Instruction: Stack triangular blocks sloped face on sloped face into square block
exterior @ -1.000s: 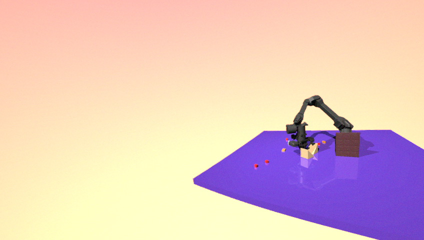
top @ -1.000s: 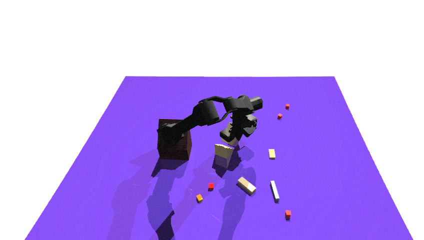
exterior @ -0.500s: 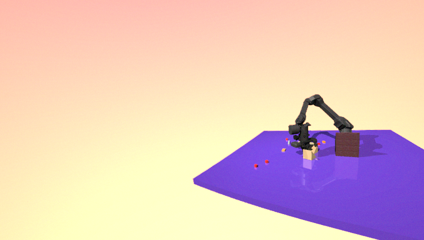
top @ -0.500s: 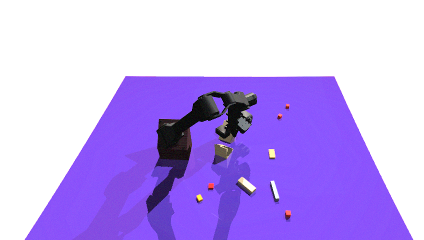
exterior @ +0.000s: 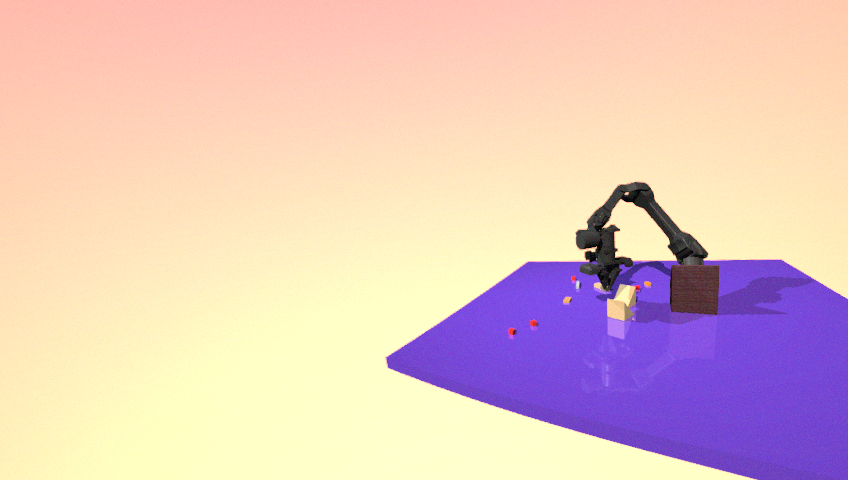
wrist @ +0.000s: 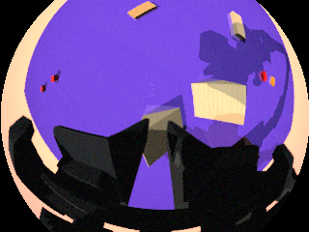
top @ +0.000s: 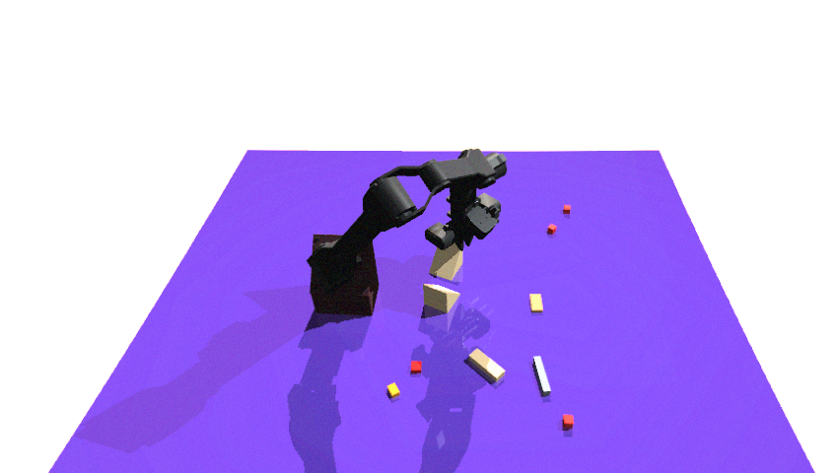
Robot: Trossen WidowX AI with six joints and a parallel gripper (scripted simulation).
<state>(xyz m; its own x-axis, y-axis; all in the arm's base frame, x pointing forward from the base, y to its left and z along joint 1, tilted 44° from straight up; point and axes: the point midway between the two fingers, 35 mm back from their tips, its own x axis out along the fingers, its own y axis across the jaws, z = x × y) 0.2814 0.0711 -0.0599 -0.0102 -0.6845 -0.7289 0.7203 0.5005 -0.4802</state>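
Note:
One tan triangular block (top: pixel 448 264) (exterior: pixel 620 309) (wrist: pixel 163 131) rests on the table, farther back in the top view. The other triangular block (top: pixel 439 299) (exterior: pixel 625 293) (wrist: pixel 219 102) rests nearer that camera, with a gap of table between them and a triangular end facing right. My gripper (top: pixel 463 246) (exterior: pixel 606 288) (wrist: pixel 157 124) points down over the farther block, its fingertips slightly apart. In the wrist view that block shows between and beyond the tips, not gripped. The fingers hide its upper part in the top view; I cannot tell whether they touch it.
A tan rectangular block (top: pixel 485 365) (wrist: pixel 238 26), a silver bar (top: pixel 541 375) and a small yellow block (top: pixel 535 303) (wrist: pixel 142 10) lie away from the triangular blocks. Several red cubes, one here (top: pixel 415 367), and an orange cube (top: pixel 392 390) are scattered. The arm's base (top: pixel 343 300) (exterior: pixel 694 289) stands left in the top view.

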